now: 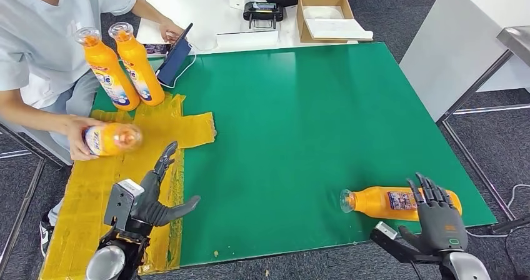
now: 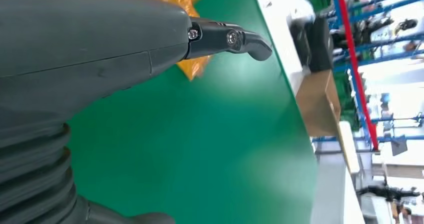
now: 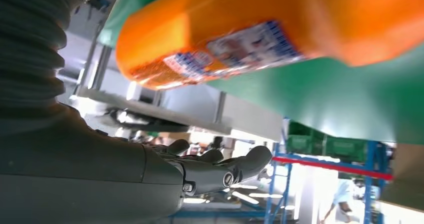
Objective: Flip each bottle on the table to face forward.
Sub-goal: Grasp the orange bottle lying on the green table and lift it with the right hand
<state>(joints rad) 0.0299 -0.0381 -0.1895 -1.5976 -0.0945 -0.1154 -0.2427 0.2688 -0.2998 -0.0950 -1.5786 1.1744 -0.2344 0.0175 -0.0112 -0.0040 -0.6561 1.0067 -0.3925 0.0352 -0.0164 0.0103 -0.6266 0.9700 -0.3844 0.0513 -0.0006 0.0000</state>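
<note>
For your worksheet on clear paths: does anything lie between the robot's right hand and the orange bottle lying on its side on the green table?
Nothing visible does. The right hand hovers open beside the lying bottle, at its base end, with nothing between them.

Orange bottles (image 1: 400,202), green table (image 1: 300,124), yellow taped patch (image 1: 87,186).

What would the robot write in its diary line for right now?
left hand open over yellow mat | right hand open beside lying bottle | person holds another bottle
</note>
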